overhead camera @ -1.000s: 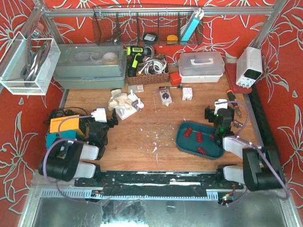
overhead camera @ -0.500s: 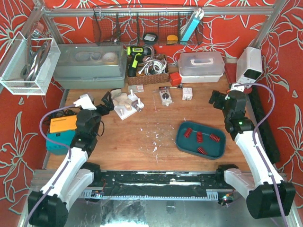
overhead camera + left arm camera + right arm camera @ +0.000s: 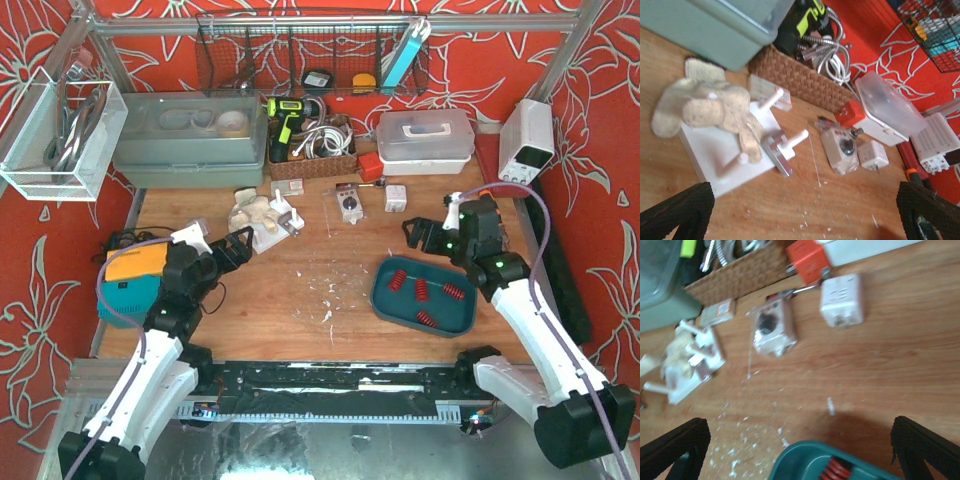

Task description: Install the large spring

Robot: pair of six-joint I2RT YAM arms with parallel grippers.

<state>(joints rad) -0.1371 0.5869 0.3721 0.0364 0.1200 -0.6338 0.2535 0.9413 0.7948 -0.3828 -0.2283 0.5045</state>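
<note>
Several red springs lie in a teal tray at the right of the table; I cannot tell which is the large one. A white fixture board with white pegs and a beige cloth over it sits left of centre. My left gripper is open and empty, just left of the board, with its fingers spread wide. My right gripper is open and empty above the tray's far left rim. One spring shows in the right wrist view.
A dial device and a white plug adapter lie behind the tray. A wicker basket, a grey-green bin, a white lidded box and a power supply line the back. An orange-and-teal box stands left. White crumbs litter the middle.
Both arms rose higher over the table. The left gripper now sits higher, beside the white board. The right gripper swung left from the back right corner to above the tray.
</note>
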